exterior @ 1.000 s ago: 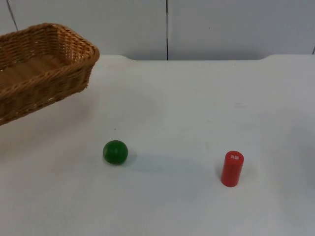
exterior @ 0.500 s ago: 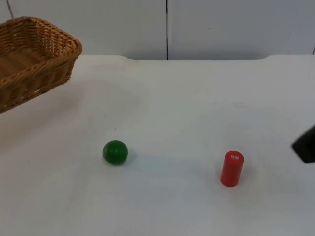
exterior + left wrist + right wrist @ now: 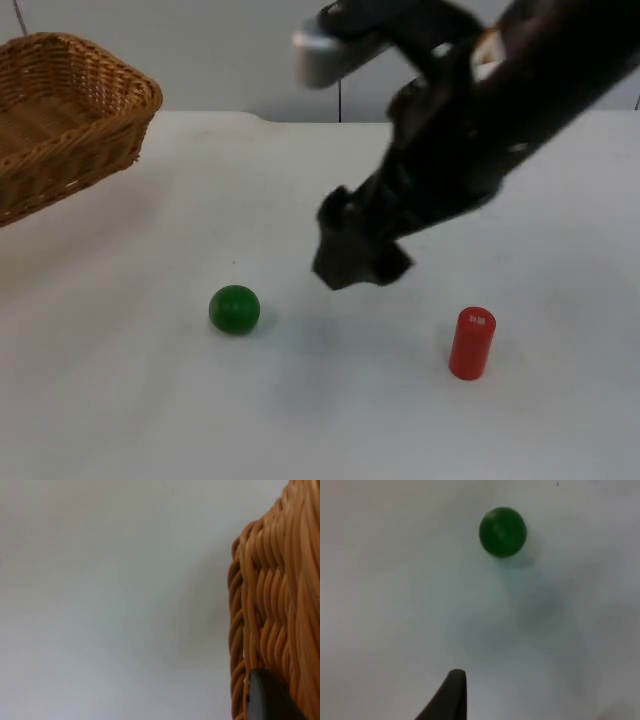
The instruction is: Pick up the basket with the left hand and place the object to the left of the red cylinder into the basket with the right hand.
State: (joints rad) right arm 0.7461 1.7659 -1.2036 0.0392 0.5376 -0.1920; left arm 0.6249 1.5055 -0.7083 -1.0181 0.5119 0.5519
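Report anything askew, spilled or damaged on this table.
Nothing stands out. The woven wicker basket is held tilted by the left claw; the green ball and upright red cylinder look intact.

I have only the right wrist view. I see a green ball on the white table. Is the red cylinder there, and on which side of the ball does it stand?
Observer: Yes. In the top view the red cylinder stands upright to the right of the green ball, well apart from it.
Operator: And the left arm?
Observer: The left gripper holds the basket by its woven wall, at the far left of the table.
Operator: How does the right arm look from above?
Observer: The right gripper hovers over the table between ball and cylinder, a little behind them.
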